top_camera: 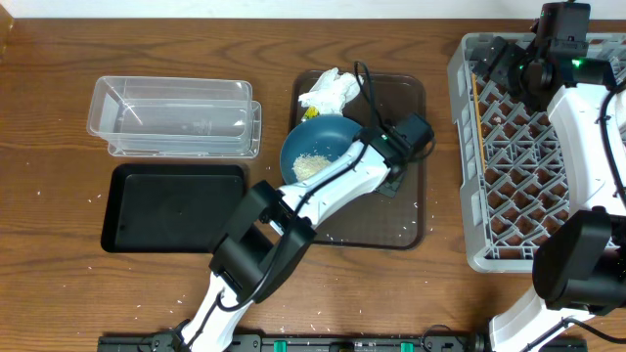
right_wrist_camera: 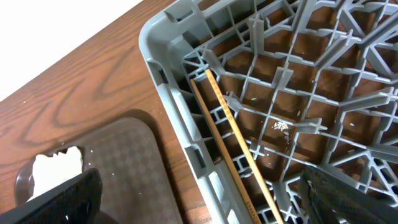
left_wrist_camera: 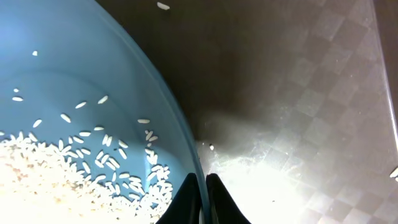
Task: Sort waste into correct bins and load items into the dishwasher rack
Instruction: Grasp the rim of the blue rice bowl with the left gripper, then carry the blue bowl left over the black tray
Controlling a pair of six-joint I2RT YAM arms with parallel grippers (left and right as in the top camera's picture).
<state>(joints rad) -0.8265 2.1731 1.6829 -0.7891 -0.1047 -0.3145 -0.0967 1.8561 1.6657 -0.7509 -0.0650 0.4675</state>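
With the clear container [top_camera: 176, 117] and black tray [top_camera: 171, 207] lying at nine o'clock, the left gripper [left_wrist_camera: 204, 202] is clenching the three-o'clock rim of the dark-blue bowl [top_camera: 315, 145], which is holding rice [left_wrist_camera: 56, 180] and sitting on the brown tray [top_camera: 406, 210]. The right gripper [right_wrist_camera: 199, 180] is hanging released over the grey rack [top_camera: 468, 147], where chopsticks [right_wrist_camera: 233, 140] are lying along its nine-o'clock wall.
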